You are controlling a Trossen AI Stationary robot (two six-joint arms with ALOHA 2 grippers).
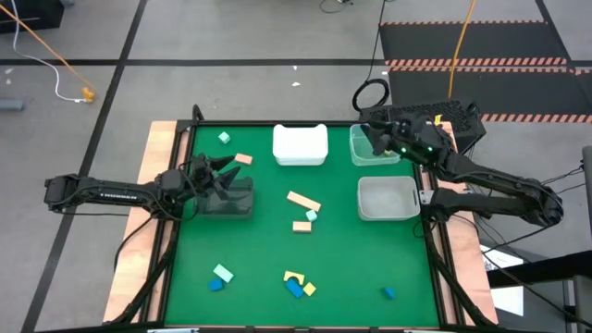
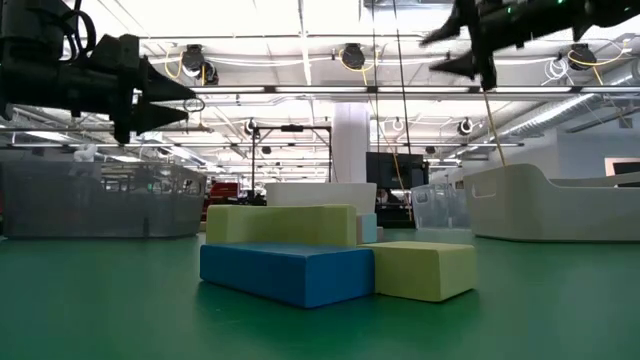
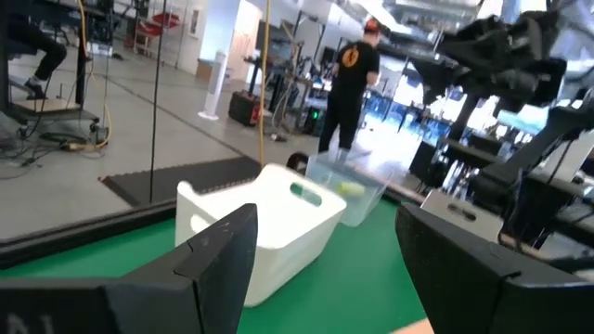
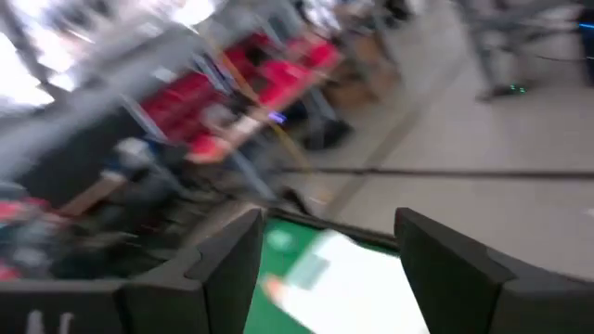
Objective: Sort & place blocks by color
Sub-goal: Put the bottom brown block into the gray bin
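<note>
High view first: your blocks are scattered over the green table [image 1: 370,268]. The long tan-pink bar [image 1: 303,201] lies near the middle, its long axis running diagonally from upper left to lower right, with a small mint block [image 1: 312,215] touching its lower end and a shorter tan-pink block [image 1: 302,227] just below, lying level across the picture. Another tan-pink block [image 1: 243,159] sits near the left gripper [image 1: 226,166], and a mint cube [image 1: 224,138] lies toward the far left corner. Along the near edge you have a mint block [image 1: 223,273] with a blue cube [image 1: 215,286] beside it, a cluster of a yellow arch [image 1: 293,276], blue bar [image 1: 294,288] and yellow block [image 1: 309,289] touching one another, and a lone blue cube [image 1: 389,293] to the right.

Containers: the white bin [image 1: 301,144] stands at the far middle; the left wrist view shows something green through its handle hole, the table. The clear bin [image 1: 356,148] beside it holds a yellowish piece, per the same view. The grey bin [image 1: 387,199] shows nothing inside. What is in the dark bin [image 1: 236,203] you cannot tell.

Your left gripper hovers over the dark bin, fingers spread, holding nothing. Your right gripper [image 1: 378,141] hangs over the clear bin, fingers apart and empty.
</note>
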